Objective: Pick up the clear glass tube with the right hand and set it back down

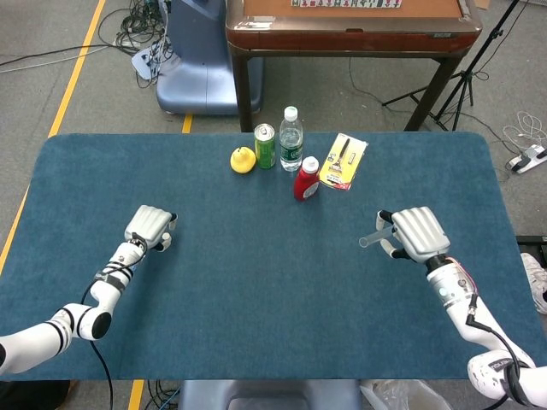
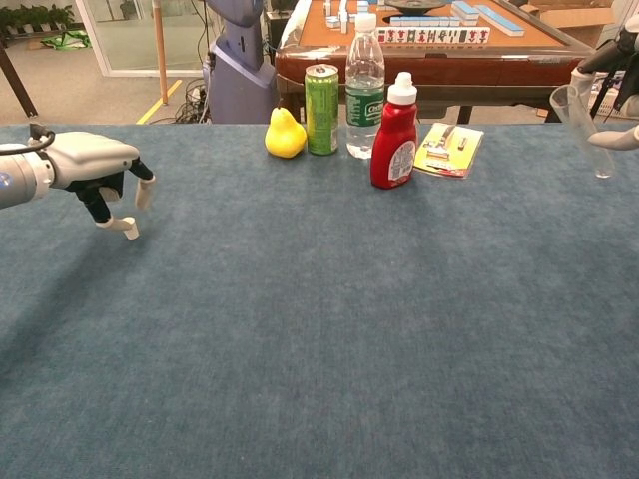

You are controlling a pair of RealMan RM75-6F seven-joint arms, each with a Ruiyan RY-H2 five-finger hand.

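Observation:
My right hand (image 1: 415, 232) grips the clear glass tube (image 1: 372, 240) over the right part of the blue table (image 1: 256, 282). The tube's open end sticks out to the left of the fingers. In the chest view the tube (image 2: 583, 126) hangs tilted at the right edge, clear of the cloth, and only the fingertips (image 2: 619, 138) of that hand show. My left hand (image 1: 149, 226) sits low at the left side with its fingers curled down. In the chest view, one fingertip of the left hand (image 2: 85, 165) touches a small white cap (image 2: 129, 230) on the cloth.
At the table's far middle stand a yellow pear (image 1: 243, 160), a green can (image 1: 265, 145), a water bottle (image 1: 291, 138) and a red sauce bottle (image 1: 307, 178). A yellow packet (image 1: 343, 161) lies beside them. A wooden table (image 1: 350, 34) stands behind.

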